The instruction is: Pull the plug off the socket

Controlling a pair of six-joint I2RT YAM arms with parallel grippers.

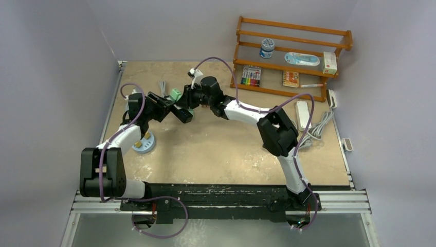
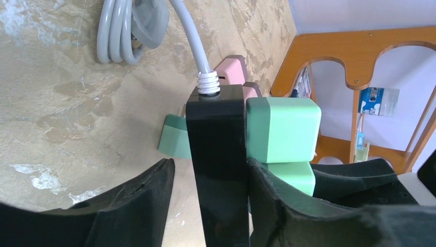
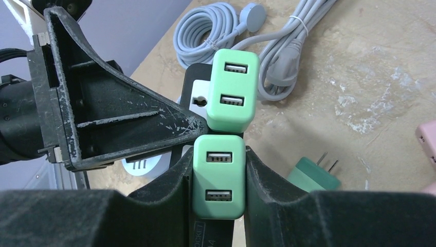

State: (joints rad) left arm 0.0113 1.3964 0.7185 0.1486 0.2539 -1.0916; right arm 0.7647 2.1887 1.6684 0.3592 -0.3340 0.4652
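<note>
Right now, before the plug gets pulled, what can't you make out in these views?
Right wrist view: prongs of the lower green charger, hidden behind its own body in the right gripper.
Left wrist view: lower end of the black power strip, cut off by the bottom edge.
Top view: whether that charger sits fully in its socket, too small to tell.

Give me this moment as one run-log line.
left gripper: open, straddling black power strip | right gripper: shut on lower mint-green two-port USB plug | plug: seated in strip
</note>
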